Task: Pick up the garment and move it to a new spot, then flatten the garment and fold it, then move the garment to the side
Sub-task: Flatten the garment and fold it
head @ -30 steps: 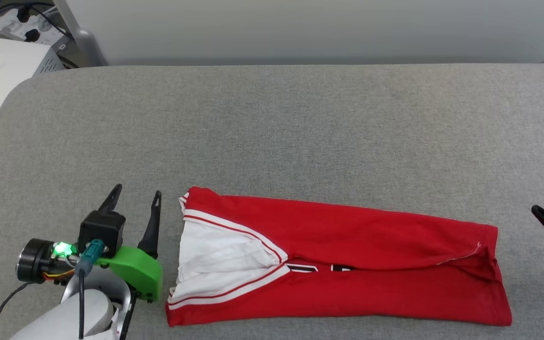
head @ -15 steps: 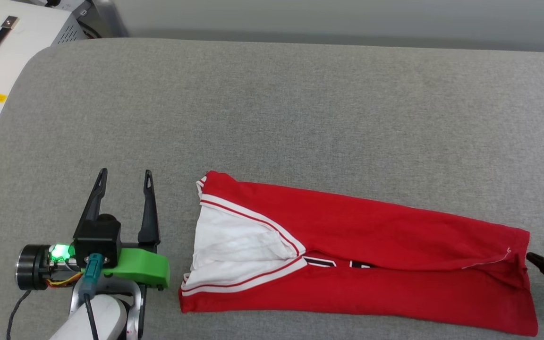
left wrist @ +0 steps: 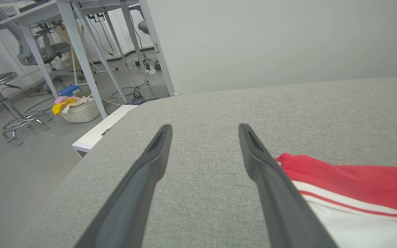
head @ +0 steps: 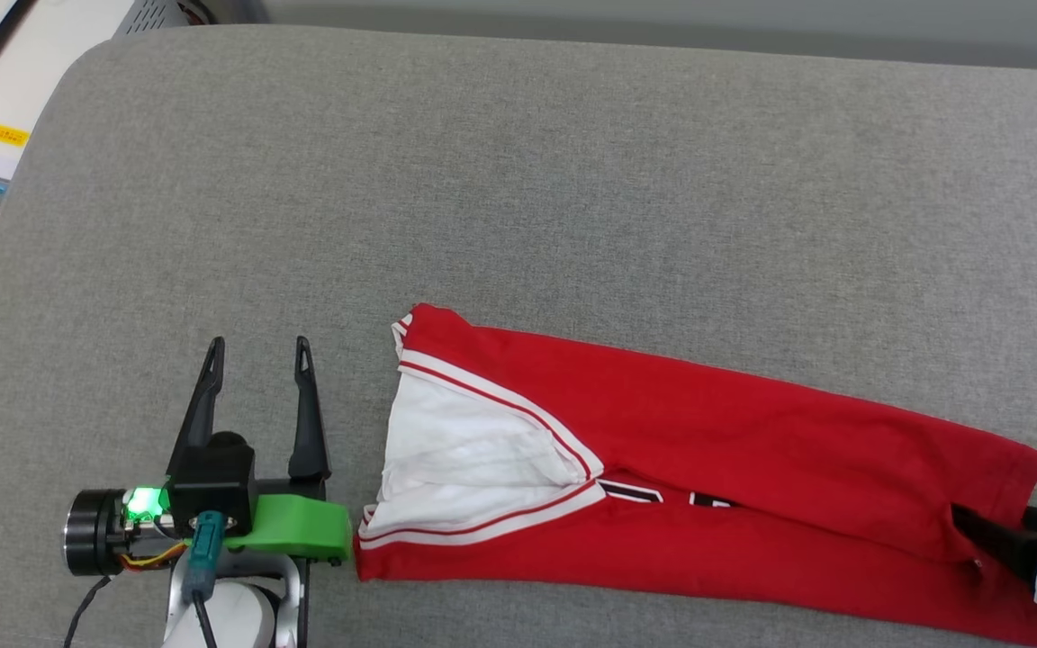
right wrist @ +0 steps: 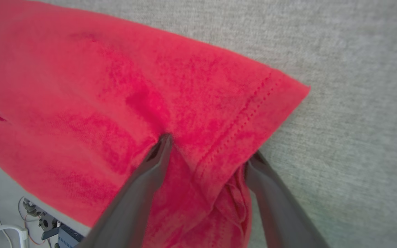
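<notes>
On the grey surface (head: 572,180) the garment (head: 707,450) lies half-folded; right gripper (right wrist: 210,147) straddles its hem, wide open, left gripper (head: 257,346) open and empty alongside; next move, seemingly, clamp the hem.

Folded over itself, the garment (head: 752,450) hides nearly all its chest lettering (head: 662,495); only unreadable black-and-white slivers show. The left wrist view's edges cut off all but a corner of its top end. The head view's right edge crops the right end effector (right wrist: 210,146), one fingertip (right wrist: 255,159) lost under the red hem. A white case (head: 32,54) carries a yellow label (head: 4,135) too small to read.
</notes>
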Controlling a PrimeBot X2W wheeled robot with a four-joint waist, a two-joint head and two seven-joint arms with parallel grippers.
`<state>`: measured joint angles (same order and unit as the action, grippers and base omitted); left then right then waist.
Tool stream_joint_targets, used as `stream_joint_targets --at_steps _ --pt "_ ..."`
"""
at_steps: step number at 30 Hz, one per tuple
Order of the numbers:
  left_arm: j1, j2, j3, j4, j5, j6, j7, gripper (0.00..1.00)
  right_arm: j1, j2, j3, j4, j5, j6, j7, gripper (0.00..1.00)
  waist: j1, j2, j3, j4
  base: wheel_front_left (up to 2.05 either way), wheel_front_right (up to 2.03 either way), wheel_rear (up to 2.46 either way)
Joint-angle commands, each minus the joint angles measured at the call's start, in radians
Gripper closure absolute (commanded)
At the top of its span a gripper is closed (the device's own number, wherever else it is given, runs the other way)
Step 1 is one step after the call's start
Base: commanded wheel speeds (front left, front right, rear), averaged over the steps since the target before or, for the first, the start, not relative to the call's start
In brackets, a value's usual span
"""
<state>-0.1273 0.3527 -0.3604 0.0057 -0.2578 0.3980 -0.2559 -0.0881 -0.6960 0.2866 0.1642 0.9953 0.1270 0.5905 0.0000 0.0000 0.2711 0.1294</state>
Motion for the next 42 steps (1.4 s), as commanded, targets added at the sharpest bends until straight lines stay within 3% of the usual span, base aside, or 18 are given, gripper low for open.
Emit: stream_joint_targets --at_steps 1,4,5,6,12,19,24,29,34,42 --pt "0.016 -0.019 0.018 0.0 0.031 -0.01 -0.006 0.0 0.012 0.059 0.066 0.027 0.0 0.004 0.005 0.0 0.0 0.0 0.002 0.004 0.0 0.0 0.0" --pt "0.023 -0.046 0.039 0.005 0.079 -0.033 -0.006 0.0 0.0 0.063 0.099 0.048 -0.008 0.004 -0.021 0.04 0.0 0.0 0.005 0.005 0.0 0.0 0.0" --pt "0.026 -0.054 0.046 0.008 0.091 -0.039 -0.006 0.0 -0.005 0.061 0.108 0.055 -0.015 0.004 -0.032 0.55 0.0 0.0 0.005 0.005 0.0 0.0 0.0" --pt "0.029 -0.064 0.056 0.013 0.103 -0.046 -0.006 0.0 -0.01 0.057 0.115 0.063 -0.021 0.004 -0.048 1.0 0.0 0.0 0.005 0.005 0.0 0.0 0.0" --pt "0.049 -0.1 0.108 0.019 0.152 -0.077 -0.006 0.0 -0.038 0.024 0.098 0.117 -0.018 0.004 -0.124 1.0 0.0 0.0 -0.009 -0.007 0.0 0.0 0.0" --pt "0.075 -0.124 0.145 0.013 0.189 -0.107 -0.006 0.0 -0.05 -0.063 0.02 0.155 0.008 0.004 -0.179 1.0 0.0 0.0 -0.032 -0.015 0.0 0.0 0.0" --pt "0.089 -0.135 0.164 0.009 0.204 -0.119 -0.006 0.0 -0.049 -0.136 -0.029 0.191 -0.015 0.004 -0.183 1.0 0.0 0.0 -0.041 -0.023 0.0 0.0 0.0" --pt "0.098 -0.143 0.175 0.012 0.214 -0.134 -0.006 0.0 -0.038 -0.16 -0.064 0.204 -0.007 0.004 -0.165 1.0 0.0 0.0 -0.056 -0.028 0.0 0.0 0.0" --pt "0.113 -0.149 0.182 0.018 0.222 -0.145 -0.006 0.0 0.004 -0.164 -0.073 0.117 0.036 0.004 -0.131 1.0 0.0 0.0 -0.078 -0.034 0.0 0.0 0.0" --pt "0.124 -0.156 0.183 0.024 0.234 -0.159 -0.006 0.0 0.055 -0.111 -0.078 -0.161 0.164 0.004 -0.055 1.0 0.0 0.0 -0.094 -0.032 0.0 0.0 0.0"
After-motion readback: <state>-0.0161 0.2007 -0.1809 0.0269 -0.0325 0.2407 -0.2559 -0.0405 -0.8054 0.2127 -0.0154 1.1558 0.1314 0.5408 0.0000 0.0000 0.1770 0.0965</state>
